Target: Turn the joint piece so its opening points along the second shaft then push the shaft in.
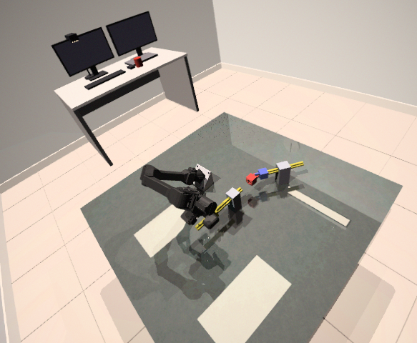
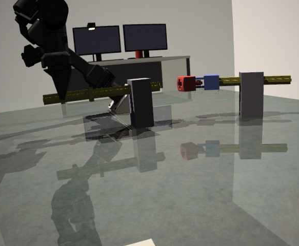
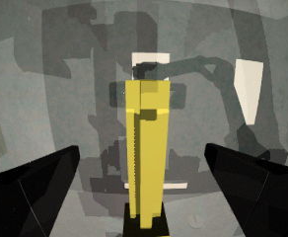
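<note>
A yellow shaft [image 1: 297,163] [image 2: 276,80] is held in a grey block [image 1: 283,175] [image 2: 252,98]. Its end carries a blue fork [image 1: 262,173] [image 2: 211,82] with a hinged red joint piece [image 1: 250,179] [image 2: 187,83], whose cross-shaped opening faces the second shaft's side. The second yellow shaft [image 1: 223,205] [image 2: 112,90] [image 3: 154,148] runs through another block [image 1: 232,193] [image 2: 142,103]; its near end stands apart from the red piece. My gripper [image 1: 200,221] [image 2: 62,98] [image 3: 143,151] is open, its fingers astride this shaft beyond the collar [image 2: 91,94], with side gaps in the wrist view.
The arm [image 1: 160,181] reaches in from the left, its base plate [image 1: 203,172] near the second block. Pale rectangles [image 1: 244,299] [image 1: 162,230] and a narrow pale strip [image 1: 319,207] lie on the glossy table top. A desk [image 1: 173,55] with two monitors stands behind.
</note>
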Robot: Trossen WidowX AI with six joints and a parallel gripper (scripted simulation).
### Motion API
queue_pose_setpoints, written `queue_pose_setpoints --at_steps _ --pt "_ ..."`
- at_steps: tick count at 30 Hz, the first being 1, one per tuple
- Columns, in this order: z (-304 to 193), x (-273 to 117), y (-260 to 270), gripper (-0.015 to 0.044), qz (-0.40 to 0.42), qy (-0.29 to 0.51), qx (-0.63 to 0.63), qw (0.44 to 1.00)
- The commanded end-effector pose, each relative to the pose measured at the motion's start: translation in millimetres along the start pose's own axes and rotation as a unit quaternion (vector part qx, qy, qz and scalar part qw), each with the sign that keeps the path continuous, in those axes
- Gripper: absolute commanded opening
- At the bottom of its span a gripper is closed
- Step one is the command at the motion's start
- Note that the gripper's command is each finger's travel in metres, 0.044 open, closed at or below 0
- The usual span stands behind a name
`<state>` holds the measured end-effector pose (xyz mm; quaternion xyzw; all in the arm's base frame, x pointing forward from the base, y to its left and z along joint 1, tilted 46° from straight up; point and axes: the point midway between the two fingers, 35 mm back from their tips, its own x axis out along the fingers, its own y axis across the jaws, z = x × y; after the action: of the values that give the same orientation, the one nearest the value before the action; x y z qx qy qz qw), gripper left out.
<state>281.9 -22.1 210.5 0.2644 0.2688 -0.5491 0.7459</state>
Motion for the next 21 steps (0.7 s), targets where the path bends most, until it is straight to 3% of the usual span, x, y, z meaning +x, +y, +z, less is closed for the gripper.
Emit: queue_pose_setpoints --at_steps 1,17,21 --pt "-0.8 6.2 -1.3 0.044 -0.003 -0.004 0.001 1.0" --pt "-0.5 29.3 -1.5 0.044 -0.002 -0.005 0.001 1.0" --pt "-0.5 29.3 -1.5 0.0335 -0.002 -0.005 0.001 1.0"
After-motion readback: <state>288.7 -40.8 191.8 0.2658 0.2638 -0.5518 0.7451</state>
